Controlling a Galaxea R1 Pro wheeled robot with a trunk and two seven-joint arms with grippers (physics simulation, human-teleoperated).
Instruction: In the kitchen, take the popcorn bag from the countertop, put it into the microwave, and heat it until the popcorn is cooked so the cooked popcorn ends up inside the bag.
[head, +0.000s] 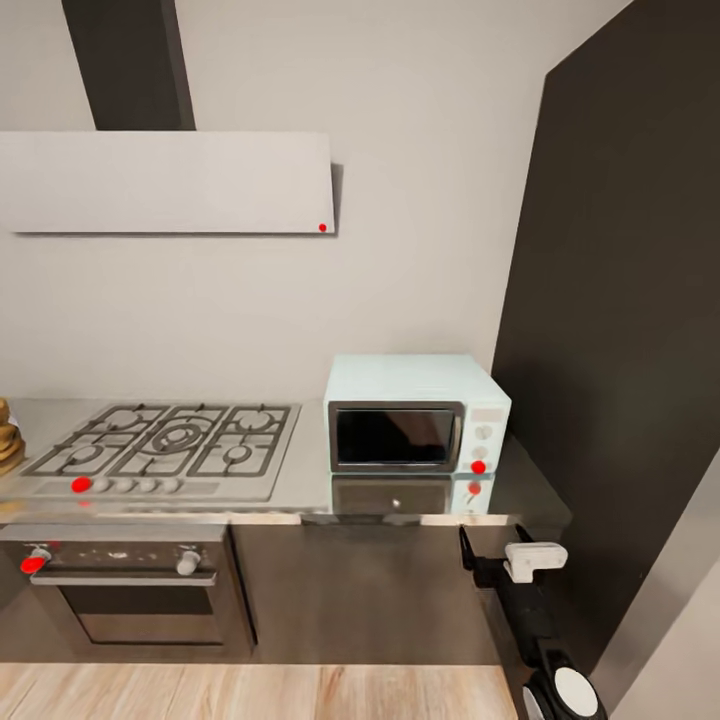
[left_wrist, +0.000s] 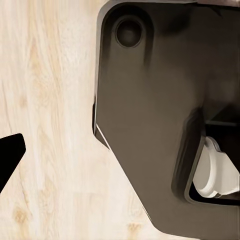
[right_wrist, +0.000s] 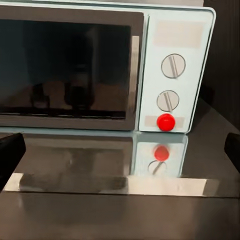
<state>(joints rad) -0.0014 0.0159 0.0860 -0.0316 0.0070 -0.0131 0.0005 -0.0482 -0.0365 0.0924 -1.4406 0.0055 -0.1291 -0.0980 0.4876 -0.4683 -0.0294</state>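
Observation:
The mint-blue microwave (head: 415, 412) stands on the grey countertop (head: 300, 480) at its right end, door shut, dark glass, two knobs and a red dot (right_wrist: 165, 121) on the panel. A tan ribbed thing (head: 8, 435), seemingly the popcorn bag, is cut off at the countertop's far left edge. My right gripper (head: 495, 552) hangs below the counter's front edge, right of the microwave, open and empty; in the right wrist view its fingertips (right_wrist: 11, 150) frame the microwave (right_wrist: 100, 70). My left gripper (left_wrist: 120, 160) points at the floor, one fingertip (left_wrist: 10, 156) showing.
A gas hob (head: 165, 445) lies left of the microwave, with a grey built-in oven (head: 125, 585) below and a white hood (head: 165, 182) above. A tall dark cabinet (head: 620, 330) closes the right side. Light wooden floor (head: 250, 692) runs along the front. My dark base (left_wrist: 160, 115) shows by the left gripper.

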